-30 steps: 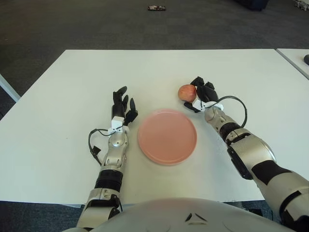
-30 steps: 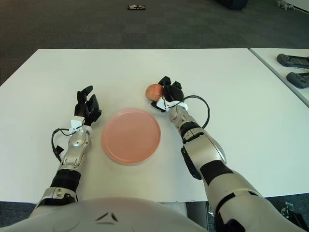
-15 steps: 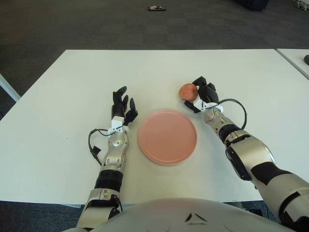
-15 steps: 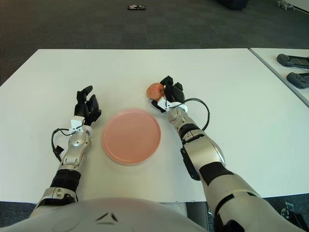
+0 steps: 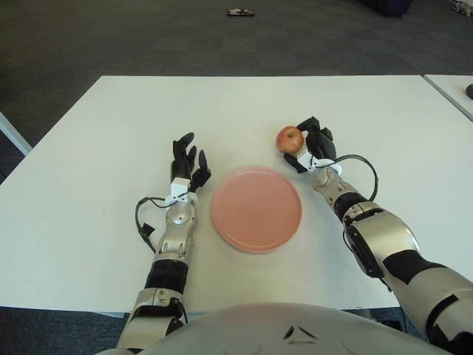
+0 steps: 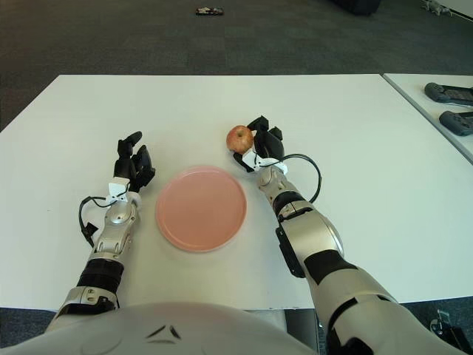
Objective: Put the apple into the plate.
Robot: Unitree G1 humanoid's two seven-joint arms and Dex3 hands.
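My right hand [image 5: 310, 148] has its fingers curled on the apple [image 5: 289, 138] at the plate's [image 5: 256, 208] 1 o'clock — a thin grip (could roll out). Left hand [image 5: 186, 164] idles at 9, fingers loosely spread.

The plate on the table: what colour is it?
The plate is plain pink, clearest in the left eye view.
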